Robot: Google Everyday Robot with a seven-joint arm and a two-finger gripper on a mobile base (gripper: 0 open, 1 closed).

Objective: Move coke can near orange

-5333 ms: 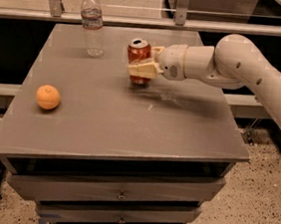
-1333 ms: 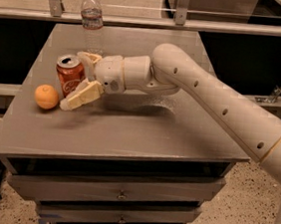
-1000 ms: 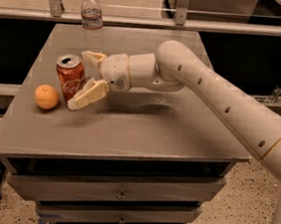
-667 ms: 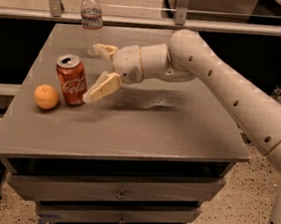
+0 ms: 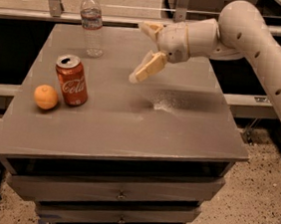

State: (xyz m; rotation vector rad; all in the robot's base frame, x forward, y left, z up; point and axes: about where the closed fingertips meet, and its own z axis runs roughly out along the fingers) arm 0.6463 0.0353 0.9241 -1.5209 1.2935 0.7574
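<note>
The red coke can [image 5: 72, 80] stands upright on the grey table [image 5: 179, 128] at its left side. The orange [image 5: 46, 97] lies just left of the can, very close to it. My gripper [image 5: 142, 51] is open and empty. It hangs above the table's middle back, well to the right of the can and clear of it. Its two cream fingers [image 5: 148, 68] are spread wide apart.
A clear plastic water bottle [image 5: 92, 24] stands upright at the table's back left. The table tops a drawer cabinet [image 5: 116, 196]. A metal rail and glass panel run behind it.
The gripper carried the can from the back middle to the left beside the orange, let go of it, and has drawn back up and to the right, open.
</note>
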